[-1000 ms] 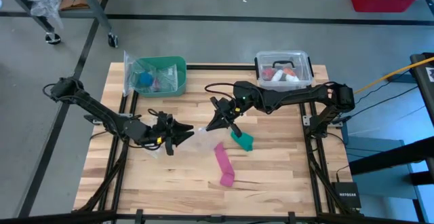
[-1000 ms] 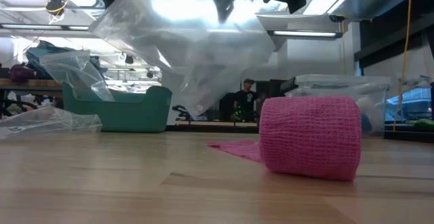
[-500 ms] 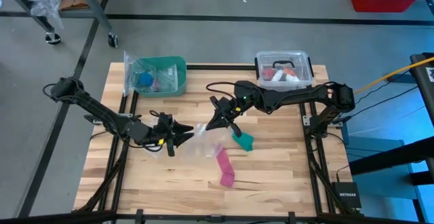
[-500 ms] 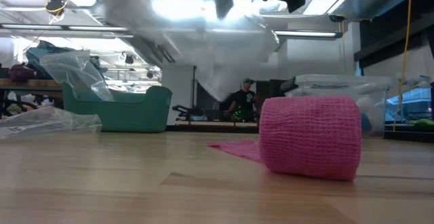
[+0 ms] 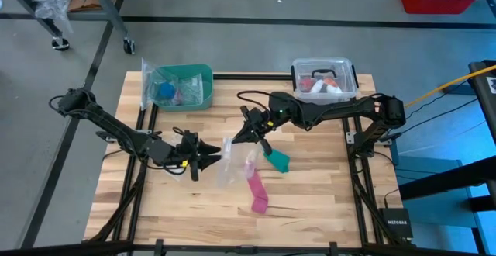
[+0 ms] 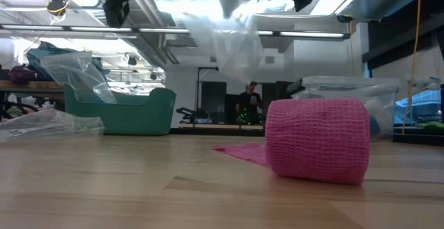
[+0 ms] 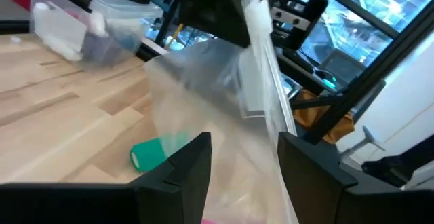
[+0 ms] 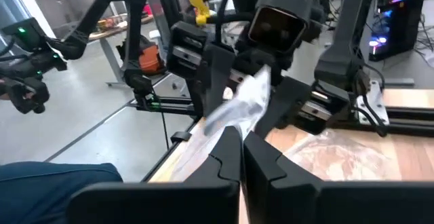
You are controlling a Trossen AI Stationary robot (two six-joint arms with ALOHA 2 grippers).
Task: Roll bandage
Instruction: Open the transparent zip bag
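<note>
Since a second ago the clear plastic bag (image 5: 235,160) has swung from a slanted sheet stretched between my two grippers to hanging nearly straight down; my arms have hardly shifted.

My right gripper (image 5: 242,134) sits just past table centre toward 12 o'clock, fingers clenched on the bag's top edge; its wrist view shows the plastic squeezed between the closed tips. My left gripper (image 5: 208,157) is at about 9 o'clock from centre, right beside the bag. Its fingers (image 7: 182,168) stand spread, with the plastic (image 7: 224,108) draped between and over them. Judgement: released, not gripping, though contact is hard to read through the film.

A short teal roll lies on the table (image 5: 155,202) at about 3 o'clock from the bag, clear of both grippers; the left wrist view shows it resting on the wood (image 7: 149,154). The bandage, a pink strip (image 5: 256,188) with a rolled end, lies at about 5 o'clock from centre. A green bin (image 5: 184,85) and a clear lidded box (image 5: 324,78) sit along the 12 o'clock edge.

Step in hand, as I read it: getting the bag mouth open.

- Close left fingers on one film layer only, near the top edge.
- Draw grippers apart gently; thin film slips or tears.
- Keep the bag off the teal roll so it isn't dragged.
</note>
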